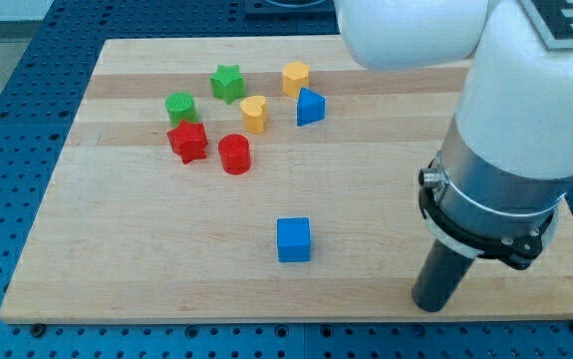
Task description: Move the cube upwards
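A blue cube (pixel 293 239) sits alone on the wooden board (pixel 117 229), below the middle. My tip (pixel 433 304) is at the view's lower right, near the board's bottom edge. It is well to the right of the cube and slightly lower, not touching it. The white and grey arm (pixel 515 130) rises above the tip and covers the board's right part.
A cluster of blocks lies towards the view's top: a green star (pixel 227 83), a green cylinder (pixel 180 107), a red star (pixel 188 142), a red cylinder (pixel 234 155), a yellow heart (pixel 254 114), a yellow hexagon (pixel 296 78) and a blue triangle (pixel 309 107).
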Motion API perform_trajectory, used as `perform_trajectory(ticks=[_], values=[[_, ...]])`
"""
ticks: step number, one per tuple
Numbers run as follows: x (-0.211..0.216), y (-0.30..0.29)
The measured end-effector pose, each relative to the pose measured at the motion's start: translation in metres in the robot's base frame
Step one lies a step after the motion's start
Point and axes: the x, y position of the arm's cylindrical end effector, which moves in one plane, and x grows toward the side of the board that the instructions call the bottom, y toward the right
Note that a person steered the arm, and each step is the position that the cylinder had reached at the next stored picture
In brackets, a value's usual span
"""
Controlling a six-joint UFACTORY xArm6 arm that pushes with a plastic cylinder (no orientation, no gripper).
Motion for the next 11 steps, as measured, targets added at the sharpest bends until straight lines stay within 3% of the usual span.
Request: perform_trajectory(ticks=[2, 5, 7, 11], values=[[0.006, -0.085], [-0.031, -0.102], [-0.034, -0.139], [-0.034, -0.131]])
